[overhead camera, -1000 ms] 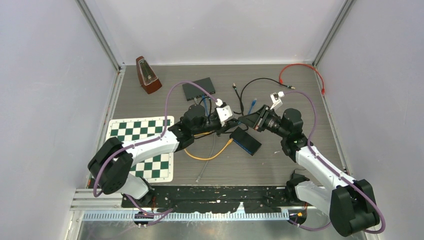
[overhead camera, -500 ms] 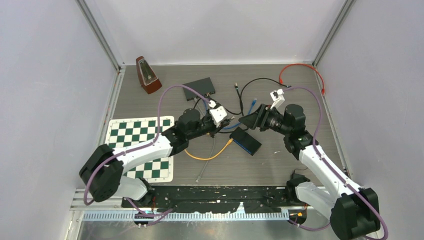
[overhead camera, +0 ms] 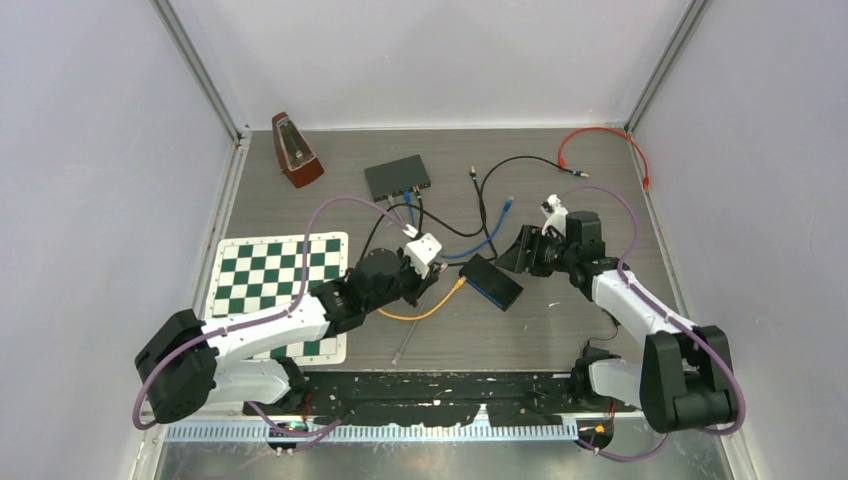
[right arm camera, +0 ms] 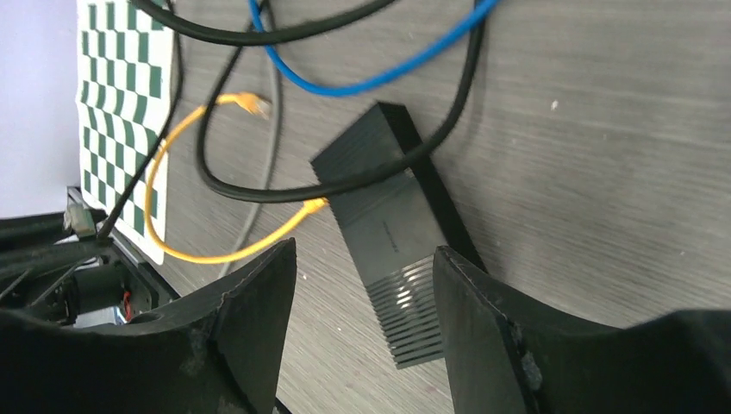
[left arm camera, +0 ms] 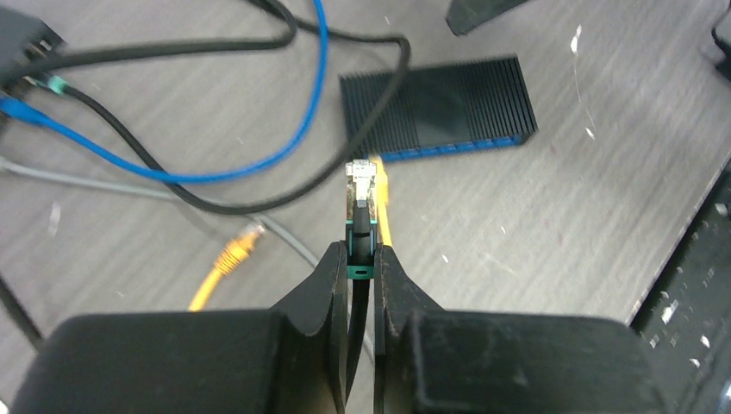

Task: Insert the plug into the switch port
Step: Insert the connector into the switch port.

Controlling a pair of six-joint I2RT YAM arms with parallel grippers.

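Note:
My left gripper (left arm camera: 360, 259) is shut on the plug (left arm camera: 361, 185), a clear-tipped connector with a green boot on a black cable, pointing forward. The switch (left arm camera: 440, 103) is a black ribbed box with a blue port face (left arm camera: 448, 148). It lies flat on the table just beyond and right of the plug tip, apart from it. In the top view the left gripper (overhead camera: 437, 268) sits left of the switch (overhead camera: 491, 281), and my right gripper (overhead camera: 517, 252) hovers over its right end. The right gripper (right arm camera: 366, 250) is open and empty above the switch (right arm camera: 392, 224).
A yellow cable (right arm camera: 215, 254) runs into the switch's end; its other plug (left arm camera: 231, 254) lies loose. Black (right arm camera: 259, 194) and blue cables (left arm camera: 284, 147) cross nearby. At the back stand a second black box (overhead camera: 398, 177) and a metronome (overhead camera: 296, 151). A chessboard mat (overhead camera: 280, 290) lies left, a red cable (overhead camera: 600, 135) far right.
The right gripper has opened and drawn back to the right. The left arm has pulled back toward the near left, still holding the plug.

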